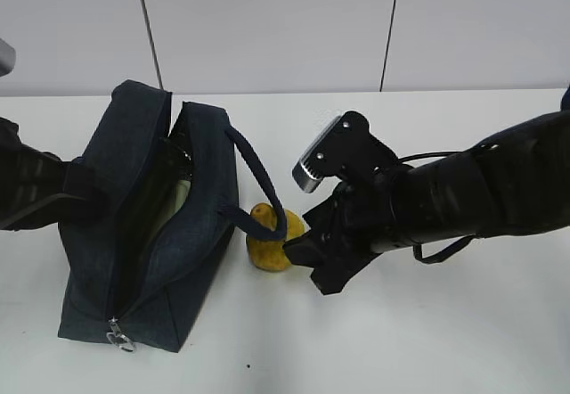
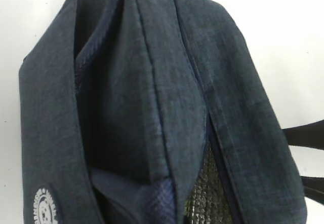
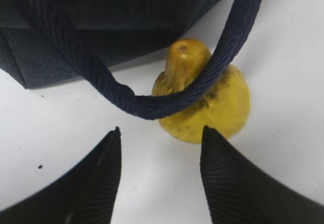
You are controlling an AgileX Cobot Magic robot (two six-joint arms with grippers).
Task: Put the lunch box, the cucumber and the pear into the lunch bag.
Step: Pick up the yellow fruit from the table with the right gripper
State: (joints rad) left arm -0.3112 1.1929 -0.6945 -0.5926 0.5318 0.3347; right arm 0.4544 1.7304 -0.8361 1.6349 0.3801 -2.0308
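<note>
The navy lunch bag (image 1: 93, 260) stands unzipped on the left, and its fabric fills the left wrist view (image 2: 126, 82). A pale green edge inside it (image 1: 183, 196) looks like the lunch box. The cucumber is not visible. The yellow pear (image 1: 265, 250) lies on the table beside the bag's right wall, with a bag handle (image 3: 152, 107) draped over it (image 3: 220, 107). My right gripper (image 3: 161, 130) is open just short of the pear, which sits nearer its right finger. My left gripper (image 1: 78, 189) is at the bag's left wall and holds it outward; fabric hides its fingertips.
The zipper's ring pull (image 1: 116, 333) hangs at the bag's near end. The white table (image 1: 427, 340) runs to a grey panelled wall behind. The silver lining (image 2: 205, 193) of the bag shows through the opening.
</note>
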